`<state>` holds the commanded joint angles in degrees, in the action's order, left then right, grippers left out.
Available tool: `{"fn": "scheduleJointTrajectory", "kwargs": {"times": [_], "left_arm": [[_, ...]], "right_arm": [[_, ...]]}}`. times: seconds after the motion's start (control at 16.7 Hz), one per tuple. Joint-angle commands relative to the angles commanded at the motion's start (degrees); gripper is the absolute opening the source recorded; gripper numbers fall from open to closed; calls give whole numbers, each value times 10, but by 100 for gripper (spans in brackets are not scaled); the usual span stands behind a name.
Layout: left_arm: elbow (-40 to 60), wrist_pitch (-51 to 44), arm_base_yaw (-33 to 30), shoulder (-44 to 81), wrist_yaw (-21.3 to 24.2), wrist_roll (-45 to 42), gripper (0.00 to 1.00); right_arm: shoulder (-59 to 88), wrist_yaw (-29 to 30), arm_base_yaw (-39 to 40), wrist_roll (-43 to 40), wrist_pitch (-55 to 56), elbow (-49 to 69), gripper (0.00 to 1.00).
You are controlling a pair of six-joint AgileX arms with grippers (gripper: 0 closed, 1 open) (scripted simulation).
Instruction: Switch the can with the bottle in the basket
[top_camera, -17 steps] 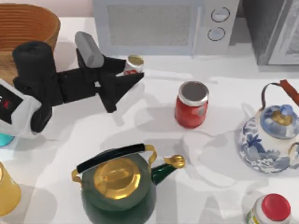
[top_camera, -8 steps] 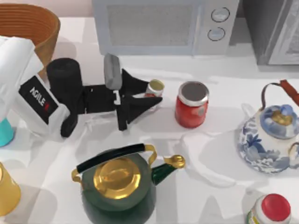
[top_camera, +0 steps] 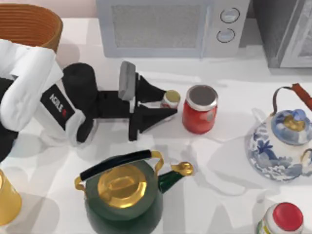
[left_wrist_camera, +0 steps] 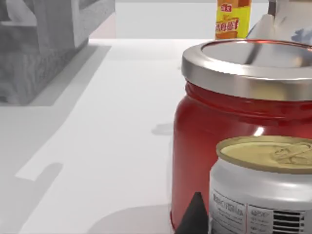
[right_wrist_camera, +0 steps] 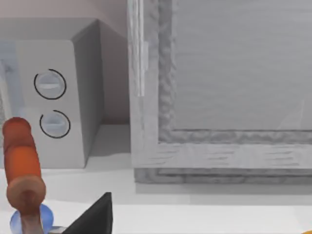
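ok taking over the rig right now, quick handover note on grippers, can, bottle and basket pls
Left gripper: over the middle of the table, shut on the can, right beside the bottle.
Right gripper: parked near the back right, facing the microwave; one fingertip in its wrist view.
Bottle: upright on the table, centre, untouched.
Basket: back left corner of the table.
Done: can is out of the basket, held next to the bottle.
Left: set the can down by the bottle and release, then grasp the bottle and place it in the basket.
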<state>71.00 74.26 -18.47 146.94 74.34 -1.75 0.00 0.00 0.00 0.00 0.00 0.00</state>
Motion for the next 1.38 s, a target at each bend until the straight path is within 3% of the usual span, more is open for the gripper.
{"fn": "scheduleJointTrajectory", "kwargs": {"times": [0.36, 1.14, 1.38], "left_arm": [[0, 0, 0, 0, 0, 0, 0], [0, 0, 0, 0, 0, 0, 98], [0, 0, 0, 0, 0, 0, 100]], "right_arm": [[0, 0, 0, 0, 0, 0, 100], [0, 0, 0, 0, 0, 0, 100], [0, 0, 0, 0, 0, 0, 100]]}}
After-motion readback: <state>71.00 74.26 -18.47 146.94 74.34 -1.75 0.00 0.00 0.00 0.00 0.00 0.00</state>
